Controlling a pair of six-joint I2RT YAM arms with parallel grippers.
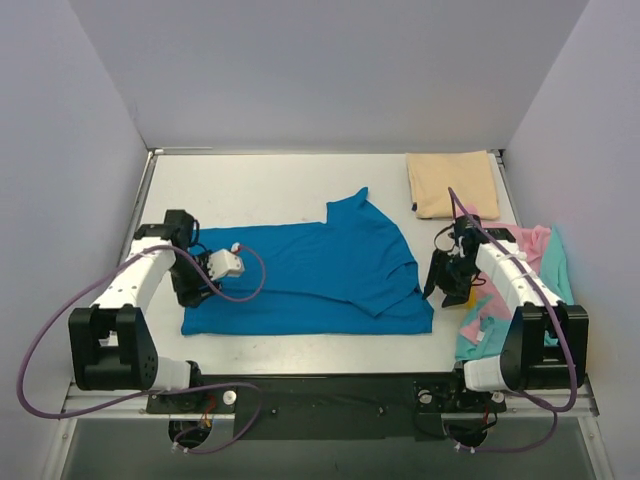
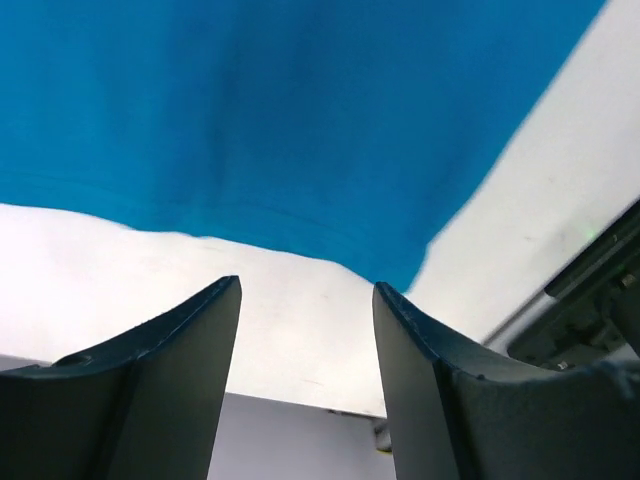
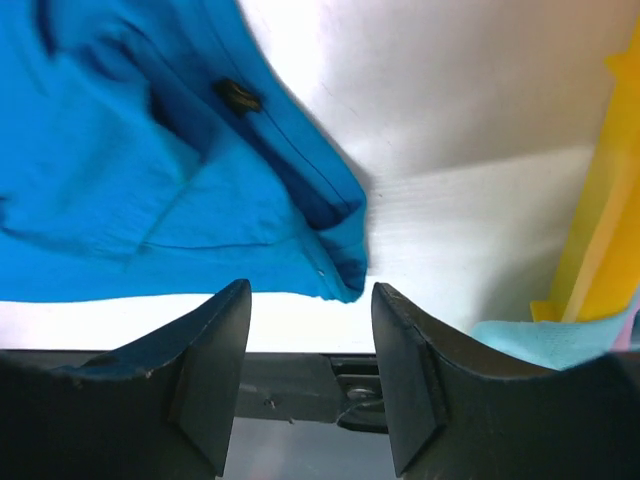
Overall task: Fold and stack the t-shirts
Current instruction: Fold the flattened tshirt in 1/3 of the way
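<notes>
The bright blue t-shirt (image 1: 310, 275) lies partly folded in the middle of the table, one sleeve folded over its right part. It also shows in the left wrist view (image 2: 270, 120) and the right wrist view (image 3: 130, 160). The beige t-shirt (image 1: 452, 183) lies folded at the back right. The pink t-shirt (image 1: 528, 243) and teal t-shirt (image 1: 478, 325) lie crumpled at the right. My left gripper (image 1: 196, 288) is open and empty at the blue shirt's left edge (image 2: 307, 290). My right gripper (image 1: 450, 283) is open and empty just off its right corner (image 3: 311, 295).
A yellow tray (image 3: 600, 240) edge shows at the right under the pink and teal cloth. White walls enclose the table on three sides. The black front rail (image 1: 320, 400) runs along the near edge.
</notes>
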